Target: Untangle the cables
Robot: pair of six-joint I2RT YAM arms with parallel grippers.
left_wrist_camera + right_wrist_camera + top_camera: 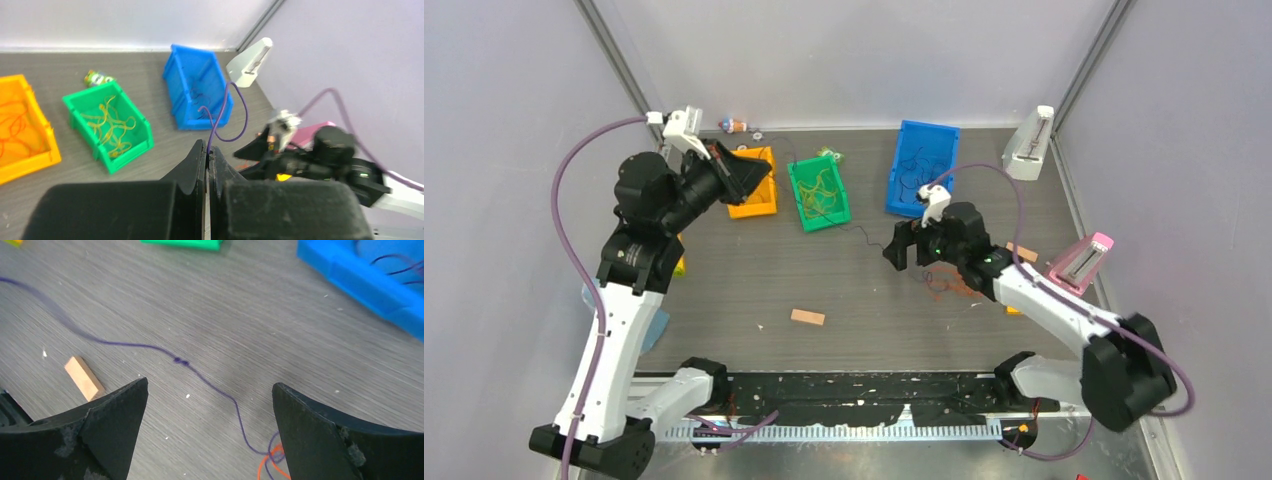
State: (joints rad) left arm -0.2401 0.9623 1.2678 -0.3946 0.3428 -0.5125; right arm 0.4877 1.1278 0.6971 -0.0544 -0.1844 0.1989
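Note:
My left gripper (208,149) is shut on a thin purple cable (216,125) that rises from between its fingertips and loops in the air. It hangs raised over the orange bin (754,188). That purple cable (178,361) runs across the table under my open right gripper (210,385), which has nothing between its fingers. The cable ends in a small orange-and-purple tangle (272,456) beside the right finger. From above, the right gripper (902,245) sits mid-table, with the orange-red tangle (949,285) just beside it.
The orange bin holds orange cables, a green bin (817,195) holds yellow ones, and a blue bin (922,165) holds dark ones. A wooden block (807,317) lies mid-table. A white stand (1029,150) and a pink stand (1079,262) stand at the right.

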